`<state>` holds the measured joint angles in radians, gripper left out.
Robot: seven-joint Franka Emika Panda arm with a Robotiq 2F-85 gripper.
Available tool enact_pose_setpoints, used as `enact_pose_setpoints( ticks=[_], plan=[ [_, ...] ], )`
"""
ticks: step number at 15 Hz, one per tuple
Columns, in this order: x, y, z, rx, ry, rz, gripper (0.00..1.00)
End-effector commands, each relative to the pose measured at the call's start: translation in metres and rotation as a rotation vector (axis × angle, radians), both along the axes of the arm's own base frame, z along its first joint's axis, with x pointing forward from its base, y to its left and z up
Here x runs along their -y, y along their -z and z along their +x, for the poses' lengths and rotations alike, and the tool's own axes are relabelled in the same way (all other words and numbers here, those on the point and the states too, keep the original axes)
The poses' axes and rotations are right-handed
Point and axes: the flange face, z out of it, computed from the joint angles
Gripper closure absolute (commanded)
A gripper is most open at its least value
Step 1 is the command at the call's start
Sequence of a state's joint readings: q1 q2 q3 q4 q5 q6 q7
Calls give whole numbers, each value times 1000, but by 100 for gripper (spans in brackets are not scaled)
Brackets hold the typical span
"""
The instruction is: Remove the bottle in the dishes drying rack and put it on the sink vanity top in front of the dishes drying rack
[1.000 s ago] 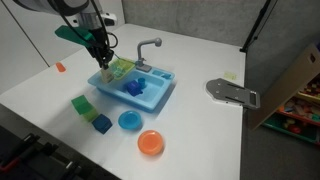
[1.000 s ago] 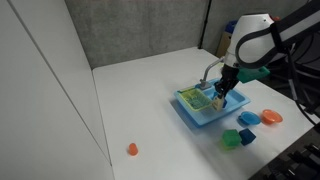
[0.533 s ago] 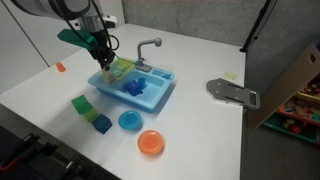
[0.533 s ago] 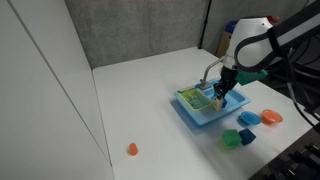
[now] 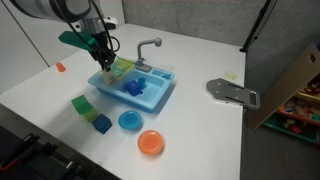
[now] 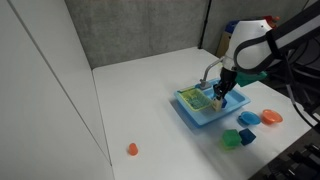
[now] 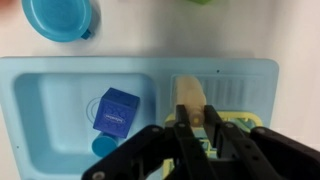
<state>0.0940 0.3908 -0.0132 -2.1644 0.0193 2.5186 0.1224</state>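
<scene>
wrist view shows the bottle (image 7: 190,93): tan, in the dishes drying rack (image 7: 238,88) at the side next to the basin, where a blue cube (image 7: 118,110) sits. the gripper (image 7: 198,122) straddles the bottle, a finger on each side; whether they pinch it i cannot tell. in both exterior views the bottle shows too. the sink vanity top (image 5: 167,92) stands on a white table (image 5: 200,140), with an orange bowl (image 5: 151,143) and a blue bowl (image 5: 129,121) near its front edge. the table runs wide to a grey wall behind the faucet (image 5: 150,45).
</scene>
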Motion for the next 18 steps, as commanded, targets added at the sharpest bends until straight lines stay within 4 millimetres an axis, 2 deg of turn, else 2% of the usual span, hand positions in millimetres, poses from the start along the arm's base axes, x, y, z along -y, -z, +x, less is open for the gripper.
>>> enact_pose_setpoints(
  ticks=[1,2,9,14,18],
  plan=[
    [2,-1,-1,18,-9,-4,53],
    [2,-1,-2,20,-11,-3,53],
    [6,-8,-9,18,-11,5,1],
    [9,-23,-12,12,-19,15,0],
    [16,-44,-17,8,-25,26,0]
  ],
)
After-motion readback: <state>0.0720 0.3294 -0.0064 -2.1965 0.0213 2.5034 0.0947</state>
